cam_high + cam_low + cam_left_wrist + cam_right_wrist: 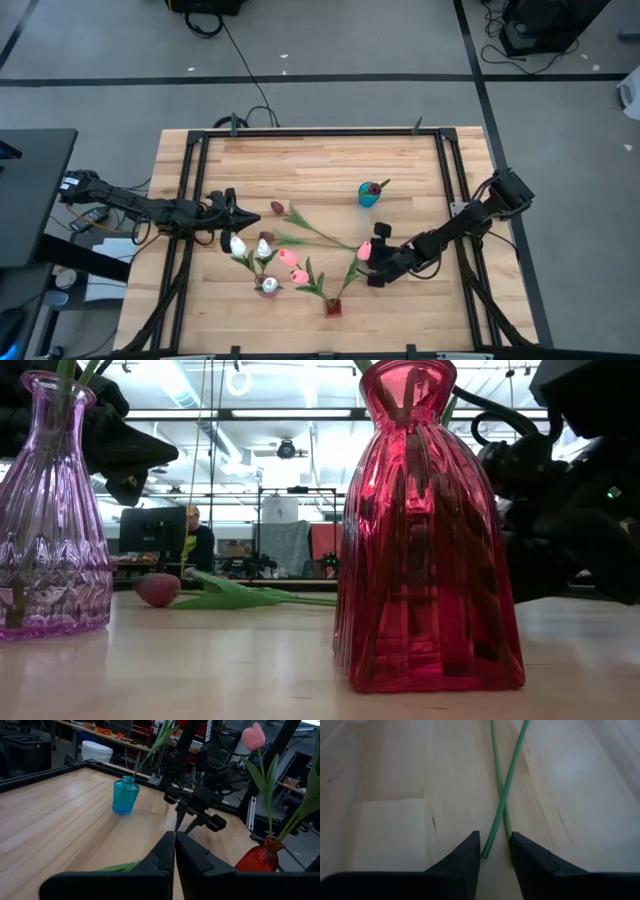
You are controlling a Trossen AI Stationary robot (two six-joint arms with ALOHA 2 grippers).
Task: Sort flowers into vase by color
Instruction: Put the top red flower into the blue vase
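Note:
A maroon tulip (277, 208) lies on its side on the table, its stem running toward my right gripper (375, 272). That gripper (492, 851) is open and low over the wood. Its fingers stand on either side of the ends of two crossed green stems (500, 800). My left gripper (174, 851) is shut and hovers near the tulip's head, beyond the purple vase (50, 510). A green leaf (120, 866) shows under it. White tulips (238, 245) stand in the purple vase, pink ones (288, 257) in the red vase (425, 530), and a maroon one in the blue vase (370, 194).
The three vases stand in the middle and near part of the table, with the purple (268, 287) and red (333, 307) ones close together by the near edge. A black frame (320, 131) rims the table. Bare wood lies toward the far edge. A person sits in the room beyond.

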